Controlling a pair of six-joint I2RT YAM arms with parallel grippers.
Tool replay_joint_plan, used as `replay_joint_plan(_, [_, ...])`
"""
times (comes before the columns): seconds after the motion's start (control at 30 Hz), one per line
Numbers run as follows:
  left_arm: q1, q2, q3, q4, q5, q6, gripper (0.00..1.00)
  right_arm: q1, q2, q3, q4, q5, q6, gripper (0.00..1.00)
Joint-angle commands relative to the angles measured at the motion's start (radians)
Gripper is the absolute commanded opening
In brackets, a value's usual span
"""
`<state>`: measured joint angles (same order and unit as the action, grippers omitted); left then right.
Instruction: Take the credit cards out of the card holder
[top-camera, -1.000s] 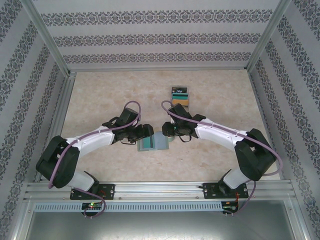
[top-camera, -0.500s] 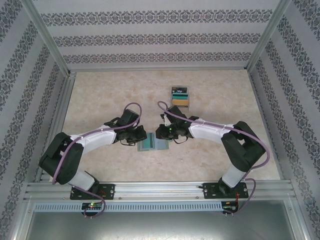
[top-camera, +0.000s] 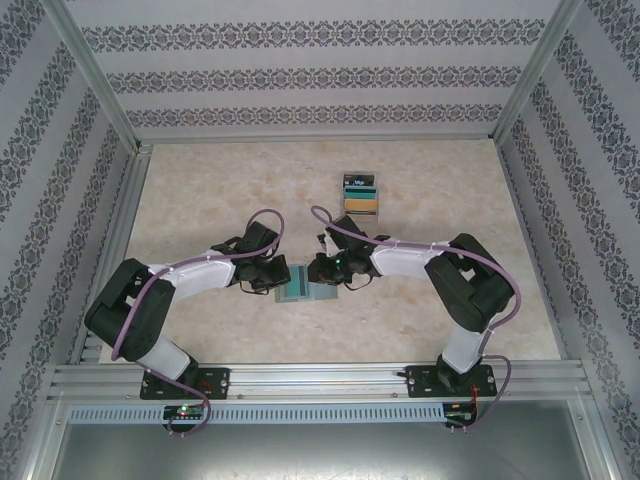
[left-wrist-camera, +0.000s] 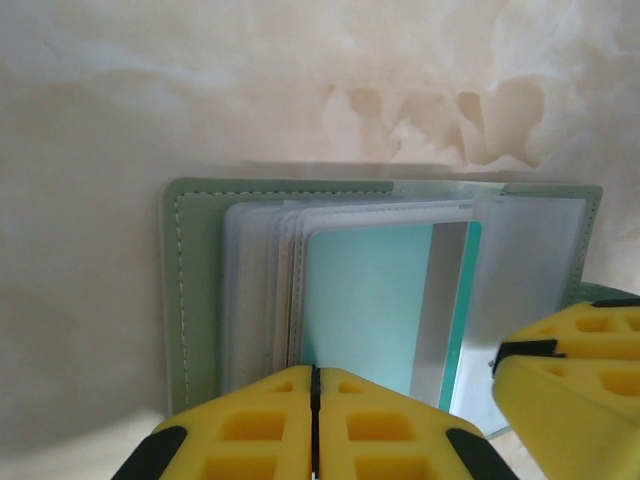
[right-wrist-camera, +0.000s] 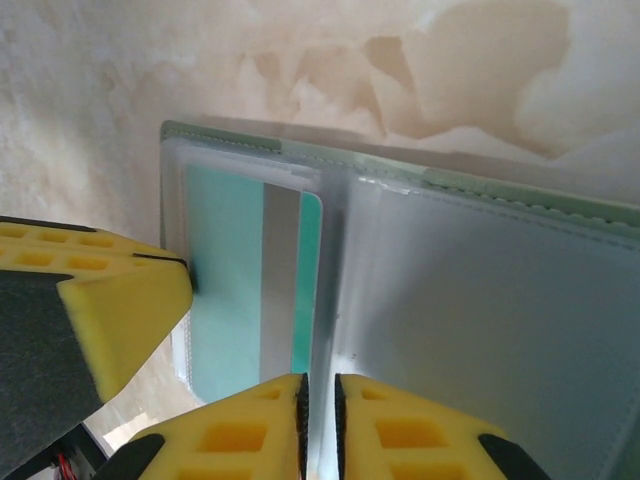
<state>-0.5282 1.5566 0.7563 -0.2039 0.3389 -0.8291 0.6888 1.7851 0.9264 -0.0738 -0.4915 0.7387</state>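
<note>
The dull-green card holder (top-camera: 306, 288) lies open on the table between both arms, its clear sleeves fanned out (left-wrist-camera: 190, 290) (right-wrist-camera: 480, 186). A teal credit card (left-wrist-camera: 365, 300) (right-wrist-camera: 225, 260) with a silver stripe sits in one sleeve. My left gripper (top-camera: 284, 278) (left-wrist-camera: 315, 372) is shut, its tips pinching the near edge of that teal card and its sleeve. My right gripper (top-camera: 320, 274) (right-wrist-camera: 318, 380) is partly open over a clear sleeve page of the holder, right beside the card. The right gripper's yellow finger (left-wrist-camera: 570, 375) shows at the left wrist view's lower right.
A staggered pile of black, teal and tan cards (top-camera: 360, 195) lies farther back on the marble-patterned table (top-camera: 200, 200). Patterned walls and metal rails (top-camera: 120, 230) enclose the table. The two grippers sit almost touching over the holder.
My left gripper has closed on the teal card's edge. Both grippers have drawn closer over the holder, and the right arm's elbow has swung left and forward.
</note>
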Motion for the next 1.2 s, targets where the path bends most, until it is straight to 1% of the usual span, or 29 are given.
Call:
replay_joint_plan(0.0, [0.009,0.037,-0.022,-0.005,0.004,0.014,0.09,-0.013,0.021,-0.011,0.025,-0.034,0.016,0.20])
replay_joint_plan(0.43, [0.008,0.049,-0.031,-0.002,0.010,0.007,0.09,-0.017,0.070,-0.006,0.072,-0.087,0.034,0.19])
replay_joint_plan(0.47, [0.009,0.051,-0.031,-0.001,0.011,0.006,0.09,-0.019,0.072,-0.006,0.073,-0.089,0.033,0.18])
replay_joint_plan(0.57, [0.010,0.051,-0.031,0.001,0.013,0.006,0.09,-0.022,0.073,-0.009,0.078,-0.093,0.036,0.09])
replay_joint_plan(0.63, [0.010,0.051,-0.031,0.000,0.011,0.007,0.09,-0.027,0.070,-0.016,0.083,-0.094,0.038,0.00])
replay_joint_plan(0.9, [0.009,0.045,-0.021,-0.037,-0.018,0.030,0.08,-0.054,0.040,-0.064,0.096,-0.091,0.040,0.00])
replay_joint_plan(1.17, [0.010,0.045,-0.012,-0.049,-0.020,0.041,0.09,-0.084,0.008,-0.106,0.101,-0.088,0.035,0.00])
